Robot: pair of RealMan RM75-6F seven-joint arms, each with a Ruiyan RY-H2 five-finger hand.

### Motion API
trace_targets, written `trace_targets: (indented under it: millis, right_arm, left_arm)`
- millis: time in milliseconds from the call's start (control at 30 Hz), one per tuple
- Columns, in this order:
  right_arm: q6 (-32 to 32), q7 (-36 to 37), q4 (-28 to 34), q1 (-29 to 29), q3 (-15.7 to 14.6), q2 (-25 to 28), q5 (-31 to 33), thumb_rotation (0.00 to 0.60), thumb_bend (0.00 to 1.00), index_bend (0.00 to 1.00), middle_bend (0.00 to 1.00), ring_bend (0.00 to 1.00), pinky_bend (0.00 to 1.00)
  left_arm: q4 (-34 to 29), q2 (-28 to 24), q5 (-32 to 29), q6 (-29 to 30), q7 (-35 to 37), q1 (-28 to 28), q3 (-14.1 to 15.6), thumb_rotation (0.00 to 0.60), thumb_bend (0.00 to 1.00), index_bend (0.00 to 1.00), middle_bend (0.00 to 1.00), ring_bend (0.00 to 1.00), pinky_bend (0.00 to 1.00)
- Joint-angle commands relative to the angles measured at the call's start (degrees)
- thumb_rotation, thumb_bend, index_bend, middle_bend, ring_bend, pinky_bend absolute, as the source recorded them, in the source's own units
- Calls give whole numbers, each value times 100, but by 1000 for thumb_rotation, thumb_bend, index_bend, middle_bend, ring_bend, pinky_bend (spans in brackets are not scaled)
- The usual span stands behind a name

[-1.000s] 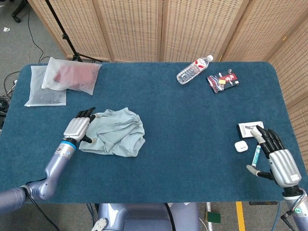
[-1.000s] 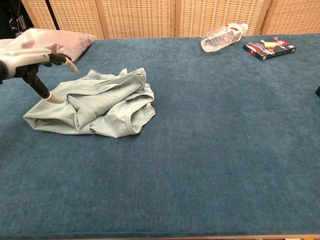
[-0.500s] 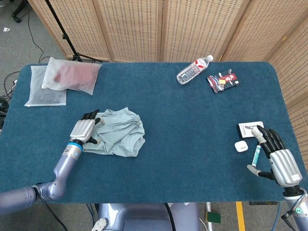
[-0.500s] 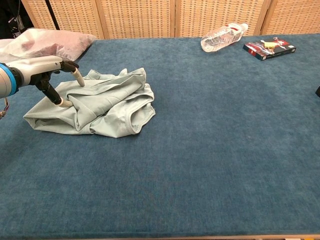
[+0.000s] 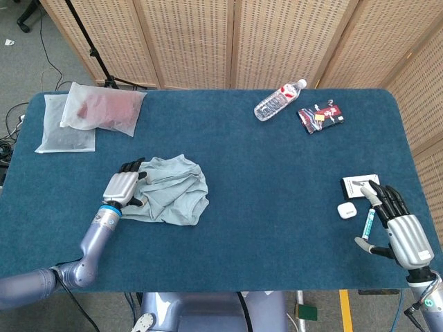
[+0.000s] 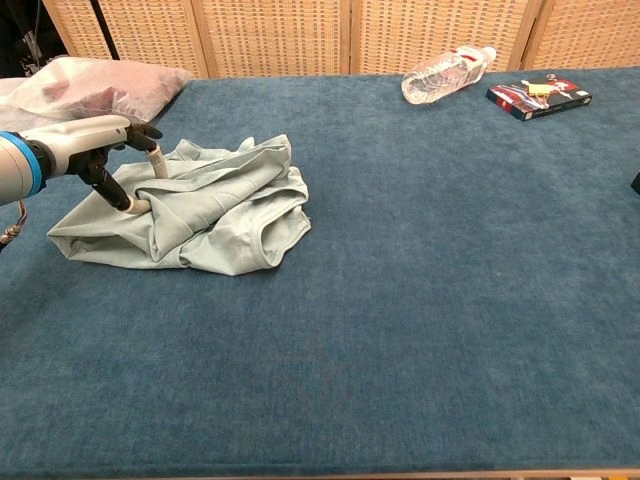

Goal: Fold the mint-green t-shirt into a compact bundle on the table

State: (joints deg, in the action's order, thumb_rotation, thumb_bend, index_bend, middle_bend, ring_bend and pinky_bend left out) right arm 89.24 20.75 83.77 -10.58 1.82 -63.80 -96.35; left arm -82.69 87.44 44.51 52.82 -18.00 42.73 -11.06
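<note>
From the head camera, the mint-green t-shirt [image 5: 168, 189] lies in a loose, half-gathered heap on the left half of the blue table [image 5: 263, 200], with the robot's left hand [image 5: 123, 185] at its left edge, fingertips reaching onto the cloth; whether they have caught a fold cannot be told from this height. The right hand [image 5: 398, 225] hovers well apart at the table's right edge, fingers spread and empty, just beside a small white case [image 5: 347, 210] and a dark card [image 5: 359, 186]; a water bottle [image 5: 278, 101] and two plastic bags [image 5: 86, 114] lie at the far side. From the chest camera, the left hand [image 6: 105, 145] shows thumb and a finger [image 6: 157, 164] coming together on a raised ridge of the t-shirt [image 6: 195, 210], seemingly a pinch just closing. The step likely goes best if the hand takes the ridge deep enough to catch every layer, then carries it low across the heap rather than lifting high, lest the bundle spill open.
</note>
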Motion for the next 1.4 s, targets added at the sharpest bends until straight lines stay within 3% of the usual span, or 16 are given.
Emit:
trace_targets:
  millis: [33,467,833,1400]
  right_arm:
    - [2,9,-2,1,-1,3,0,600,0,0,0,0,0]
    - [7,10,4,3,-6,8,-3,600,0,0,0,0,0]
    - [0,7,3,0,-6,6,1,600,0,0,0,0,0]
    - [2,-22,26,6,-14,4,-5,600,0,0,0,0,0]
  left_arm:
    - [6,11,2,21,11,-8,-8,600,330,499,0,0,0]
    - [29,45,196,136,55,-58,-3,600,425,553,0,0,0]
    - [4,-10,438,179,185,-126,5,600,442,589,0,0,0]
    - [-356,-232,2375,736,980,-332,191,600,459,635,0,0,0]
